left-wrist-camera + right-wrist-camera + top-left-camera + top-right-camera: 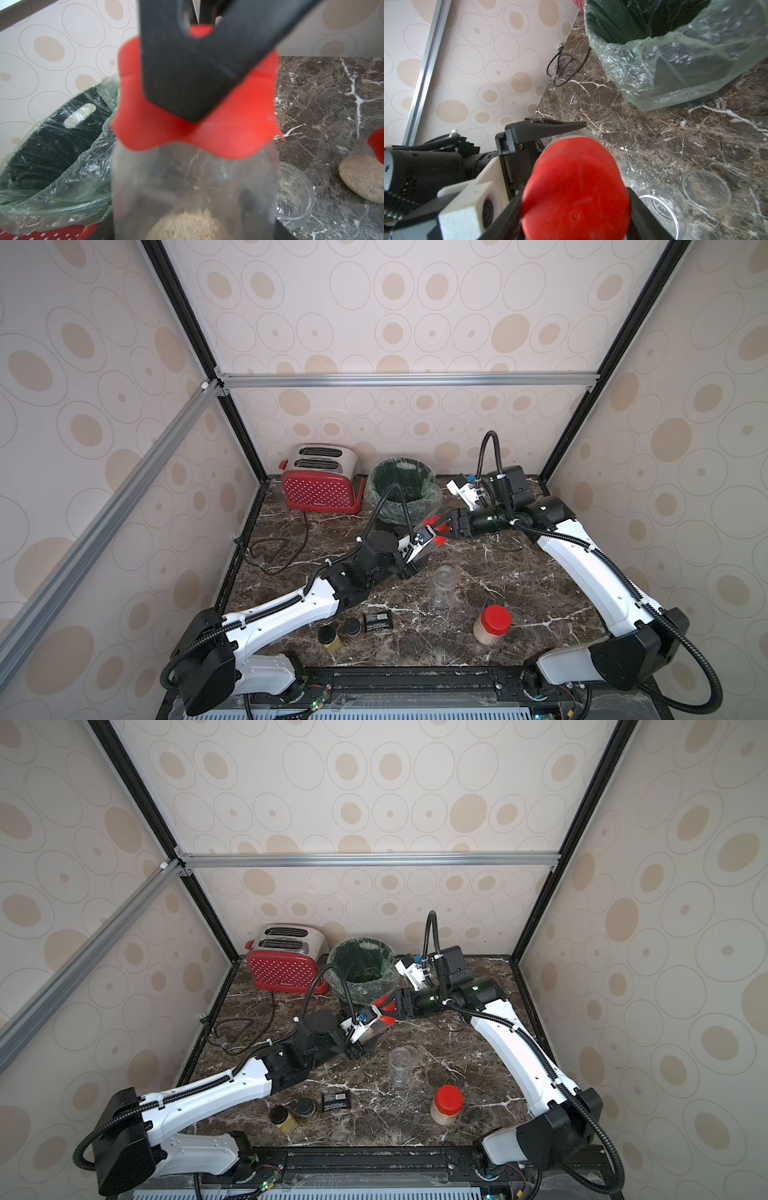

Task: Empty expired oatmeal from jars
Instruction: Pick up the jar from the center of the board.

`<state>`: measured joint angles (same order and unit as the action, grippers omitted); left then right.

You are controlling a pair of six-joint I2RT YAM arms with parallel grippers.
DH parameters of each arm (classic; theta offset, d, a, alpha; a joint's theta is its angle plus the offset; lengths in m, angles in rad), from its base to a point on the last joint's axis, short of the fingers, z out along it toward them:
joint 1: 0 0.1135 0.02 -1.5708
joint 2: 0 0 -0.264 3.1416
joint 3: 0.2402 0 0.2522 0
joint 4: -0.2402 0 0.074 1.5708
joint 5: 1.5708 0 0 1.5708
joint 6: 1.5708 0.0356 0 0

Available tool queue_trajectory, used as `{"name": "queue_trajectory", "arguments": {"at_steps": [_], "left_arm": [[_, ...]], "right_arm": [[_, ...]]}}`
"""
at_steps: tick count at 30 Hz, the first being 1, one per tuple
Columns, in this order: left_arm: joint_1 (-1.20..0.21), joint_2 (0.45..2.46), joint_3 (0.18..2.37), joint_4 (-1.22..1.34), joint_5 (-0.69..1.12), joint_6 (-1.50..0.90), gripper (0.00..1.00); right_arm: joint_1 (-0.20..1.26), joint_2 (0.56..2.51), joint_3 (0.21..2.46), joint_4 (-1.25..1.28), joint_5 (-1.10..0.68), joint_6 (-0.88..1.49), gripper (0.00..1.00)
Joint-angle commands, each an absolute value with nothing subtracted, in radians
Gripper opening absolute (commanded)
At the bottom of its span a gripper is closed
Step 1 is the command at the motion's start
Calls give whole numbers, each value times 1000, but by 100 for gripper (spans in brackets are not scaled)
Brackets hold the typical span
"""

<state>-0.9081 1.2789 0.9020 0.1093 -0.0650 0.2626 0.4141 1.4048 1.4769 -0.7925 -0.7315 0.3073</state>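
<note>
Clamped on jar (193, 182) with left gripper (430, 547), oatmeal (187, 224) low inside. Pinching red lid (575, 187) with right gripper (442, 529), presumably to unscrew. Held just short of bin (675, 72), beyond both fingertips, for dumping.

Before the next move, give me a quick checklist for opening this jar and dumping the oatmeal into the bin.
1. Left jaws closed on the clear plastic jar of beige oatmeal: ok.
2. Right jaws around its red screw lid: ok.
3. Lid removed: not ok, it sits on the jar.
4. Jar mouth over the black bin with green plastic liner: not ok, jar is in front of it.
5. Bin open: ok.
6. Lidless empty clear jar out of the way: ok, standing apart.
</note>
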Motion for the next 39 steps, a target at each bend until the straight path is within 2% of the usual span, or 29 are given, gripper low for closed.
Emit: {"name": "queue_trajectory", "arguments": {"at_steps": [1, 6, 15, 28, 35, 39], "left_arm": [[-913, 1254, 936, 85, -74, 327, 67], [-912, 1239, 937, 74, -40, 351, 67], [-913, 1226, 939, 75, -31, 351, 68], [-913, 1218, 946, 63, -46, 347, 70], [-914, 1217, 978, 9, 34, 334, 67], [-910, 1210, 998, -20, 73, 333, 65]], "right_arm": [[421, 1394, 1496, -793, -738, 302, 75], [421, 1403, 1501, -790, -736, 319, 85], [442, 1439, 1508, -811, -764, 329, 84], [450, 1434, 1502, -748, -871, 313, 47], [435, 1449, 1541, -790, -1093, -55, 48], [419, 1485, 1607, -903, -1145, -270, 49]]}}
